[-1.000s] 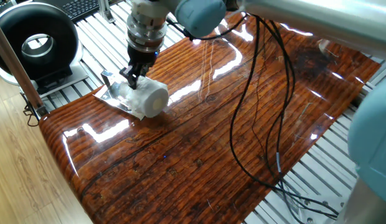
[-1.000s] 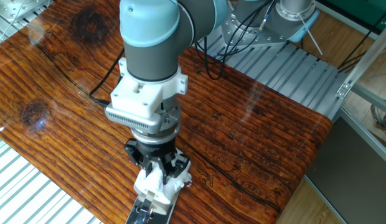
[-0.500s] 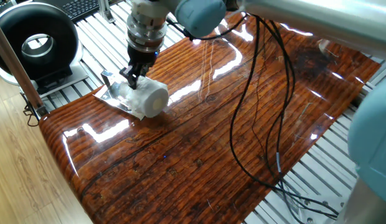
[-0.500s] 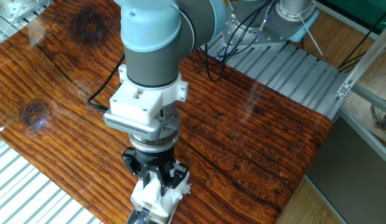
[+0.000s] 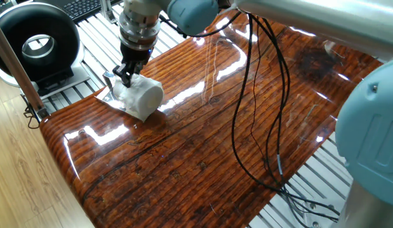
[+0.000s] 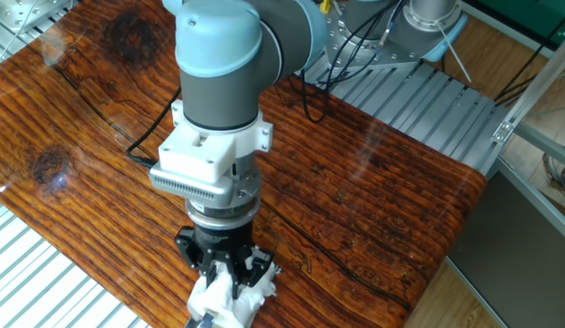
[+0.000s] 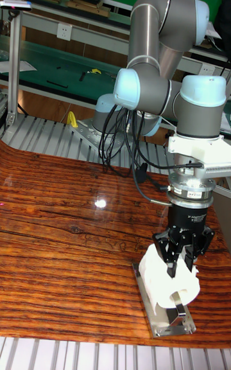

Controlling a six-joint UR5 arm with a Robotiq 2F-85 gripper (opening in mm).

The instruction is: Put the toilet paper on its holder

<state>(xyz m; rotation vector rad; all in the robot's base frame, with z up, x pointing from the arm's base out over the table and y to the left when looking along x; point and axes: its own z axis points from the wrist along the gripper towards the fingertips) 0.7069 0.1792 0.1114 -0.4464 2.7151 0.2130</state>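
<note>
At the near edge of the table in the tall fixed view, you have the holder lying flat, a shiny silver plate with its short grey peg standing at the near end. The toilet paper sits on its side over that plate, its flat end turned toward the peg and close against it; whether the peg has entered the central hole you cannot tell from here. Right above the roll, your gripper points down at a slight slant with its black fingers pressed into the soft white paper on both sides, so it is clamped on the roll.

In one fixed view the roll lies tilted across the plate, with the peg just beside its far end and the gripper biting into that same end. Behind them, off the wooden top on the slatted metal frame, stands a black round fan-like device.

In the other fixed view you see mostly the arm's grey and blue wrist from above, the gripper below it and the squeezed paper at the bottom edge. A black cable trails over the wood farther off.
</note>
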